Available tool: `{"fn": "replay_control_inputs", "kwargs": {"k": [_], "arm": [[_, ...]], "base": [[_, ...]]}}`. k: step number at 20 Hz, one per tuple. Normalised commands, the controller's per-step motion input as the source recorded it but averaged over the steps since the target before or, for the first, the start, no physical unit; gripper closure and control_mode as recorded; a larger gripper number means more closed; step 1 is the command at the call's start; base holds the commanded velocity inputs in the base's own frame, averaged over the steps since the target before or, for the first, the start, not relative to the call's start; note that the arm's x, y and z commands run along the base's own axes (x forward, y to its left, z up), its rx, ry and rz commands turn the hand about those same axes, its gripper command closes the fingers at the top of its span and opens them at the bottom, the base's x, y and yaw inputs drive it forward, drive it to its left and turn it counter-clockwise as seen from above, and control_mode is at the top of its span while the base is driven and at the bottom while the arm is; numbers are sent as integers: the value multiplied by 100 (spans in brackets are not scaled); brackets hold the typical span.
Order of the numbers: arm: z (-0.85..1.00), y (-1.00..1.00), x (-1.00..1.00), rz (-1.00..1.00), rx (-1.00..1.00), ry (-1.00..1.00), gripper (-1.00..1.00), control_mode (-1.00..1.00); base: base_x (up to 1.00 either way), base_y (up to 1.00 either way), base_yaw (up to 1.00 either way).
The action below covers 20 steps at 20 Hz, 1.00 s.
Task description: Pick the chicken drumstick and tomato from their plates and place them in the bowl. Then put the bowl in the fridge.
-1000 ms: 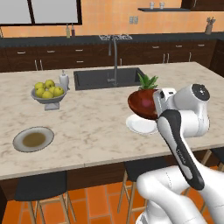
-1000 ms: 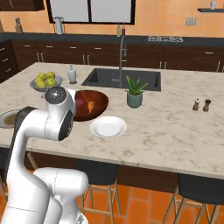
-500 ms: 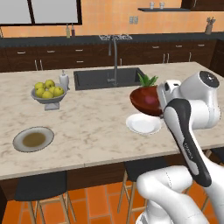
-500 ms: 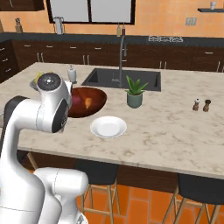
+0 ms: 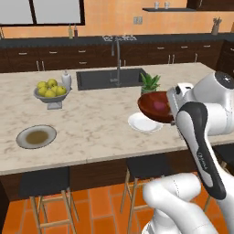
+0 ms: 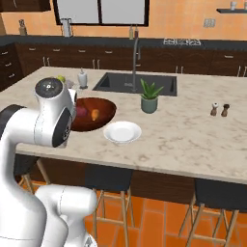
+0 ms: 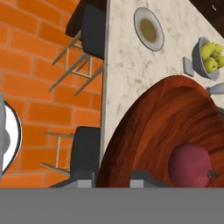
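Note:
My gripper [image 7: 113, 180] is shut on the near rim of the reddish-brown wooden bowl [image 5: 153, 105] [image 6: 96, 116] [image 7: 162, 127], which it holds just over the counter beside the white plate [image 5: 144, 123] [image 6: 122, 132]. Inside the bowl lie the dark red tomato [image 7: 190, 165] [image 6: 82, 112] and the orange-brown chicken drumstick [image 6: 95, 114]. My own arm covers the fingers in both base views. The grey plate with the brownish centre [image 5: 36, 136] [image 7: 148, 29] sits at the counter's left front. The fridge is out of view.
A grey footed bowl of apples [image 5: 51, 91] [image 7: 209, 57] stands left of the sink [image 5: 109, 78]. A potted plant [image 6: 149, 99] is behind the white plate, and salt and pepper shakers [image 6: 220, 110] stand far right. Stools line the counter's front edge.
The arm's elbow has swung up and outward, to the right in the left base view. The bowl stays in the grip at nearly the same spot.

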Motion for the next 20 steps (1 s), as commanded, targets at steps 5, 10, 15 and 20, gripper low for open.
{"fn": "replay_control_inputs", "kwargs": {"k": [5, 10, 15, 20], "arm": [[0, 0, 0, 0, 0, 0, 100, 100], [0, 0, 0, 0, 0, 0, 100, 100], [0, 0, 0, 0, 0, 0, 100, 100], [0, 0, 0, 0, 0, 0, 100, 100]], "base": [[-73, -4, -50], [-26, 0, -93], [-5, -23, -66], [7, -97, 6]]}}
